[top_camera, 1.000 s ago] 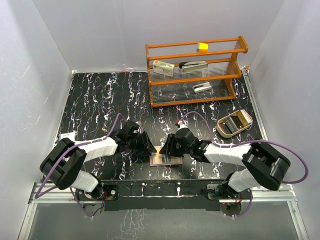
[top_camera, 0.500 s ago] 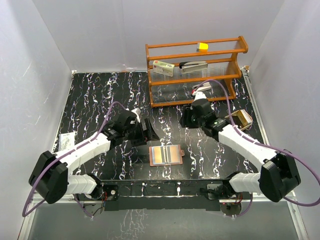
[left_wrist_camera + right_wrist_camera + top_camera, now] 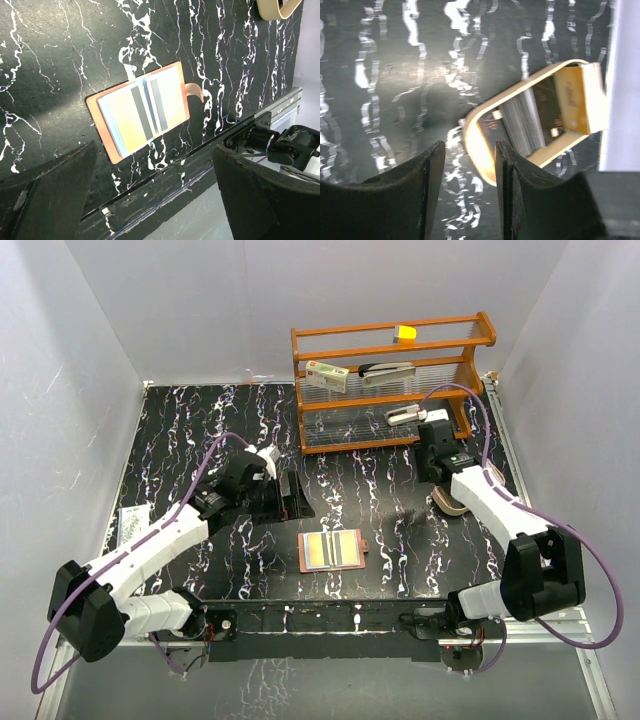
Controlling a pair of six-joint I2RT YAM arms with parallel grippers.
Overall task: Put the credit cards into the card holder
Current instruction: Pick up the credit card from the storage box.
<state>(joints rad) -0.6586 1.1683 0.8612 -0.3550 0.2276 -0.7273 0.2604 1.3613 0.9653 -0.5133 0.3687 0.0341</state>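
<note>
1. The card holder (image 3: 91, 107) lies open and flat on the black worktop (image 3: 200, 440), close to its near edge and roughly midway between the two arm bases.
2. The credit cards (image 3: 120, 117) sit on its two panels, tan faces up with a sliver of light blue at the fold. They look tucked in to me, but with more still in the tan tray the task does not seem close to done.
3. The left end effector (image 3: 285, 498) hangs above the worktop with its jaws spread wide and nothing in them. The holder lies just to its right and nearer the arm bases.
4. The holder's long axis runs left to right, nearly parallel to the near edge, with its small tab (image 3: 366, 545) at the right end.
5. The right end effector (image 3: 469, 147) is partly apart and empty. It hovers over the tan oval tray (image 3: 530, 84), well away from the holder, so the left arm is the nearer.
6. Room is tight only toward the near edge. The wooden rack (image 3: 390, 390) stands far back.
</note>
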